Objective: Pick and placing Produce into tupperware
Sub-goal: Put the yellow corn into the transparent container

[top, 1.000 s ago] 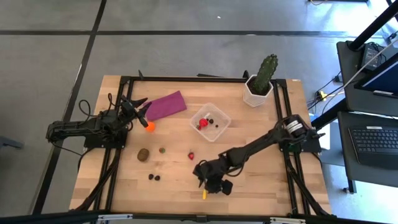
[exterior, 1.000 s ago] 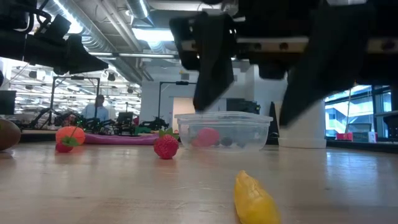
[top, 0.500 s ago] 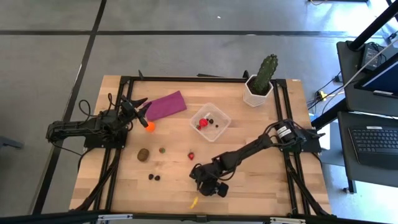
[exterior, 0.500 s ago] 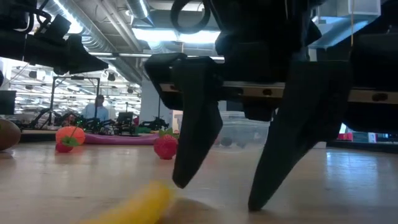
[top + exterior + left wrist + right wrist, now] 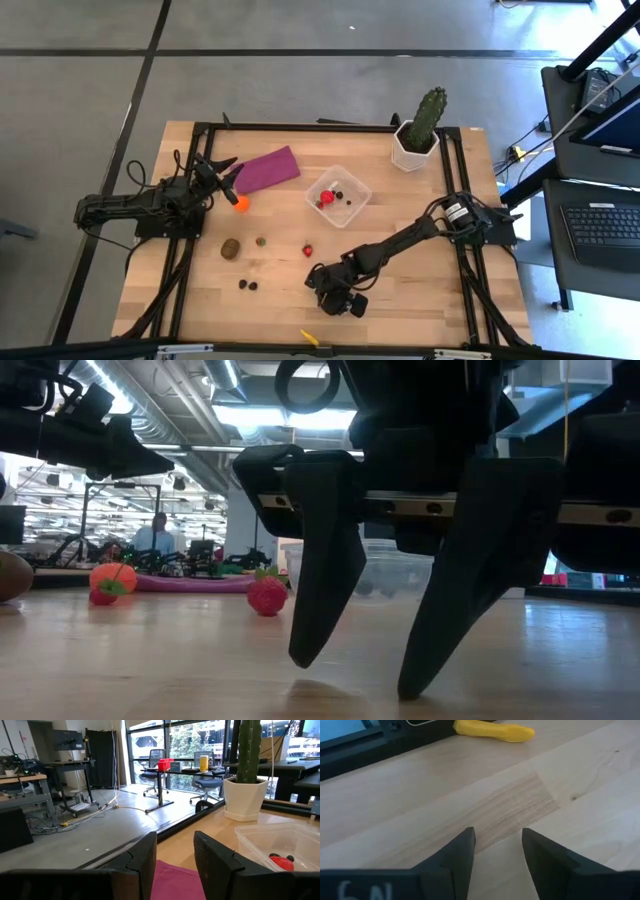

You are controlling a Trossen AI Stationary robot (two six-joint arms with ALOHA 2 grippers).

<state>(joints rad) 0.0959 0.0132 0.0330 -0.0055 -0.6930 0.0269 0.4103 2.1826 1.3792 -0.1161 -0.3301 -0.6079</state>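
Tupperware [image 5: 338, 195], centre of the high view: holds a red piece and a few dark berries.

Still loose on the tabletop [image 5: 420, 290]: orange ball [image 5: 241, 201], kiwi [image 5: 230, 247], small green piece [image 5: 261, 241], strawberry [image 5: 308, 250], two dark berries [image 5: 247, 285], yellow piece [image 5: 311, 338].

Right gripper [image 5: 328, 297], lower centre: jaws partly apart, empty, narrower than a second ago. The yellow piece has skidded from beside it to the bottom edge.

Left gripper [image 5: 222, 172], upper left: narrow gap, empty, unmoved.
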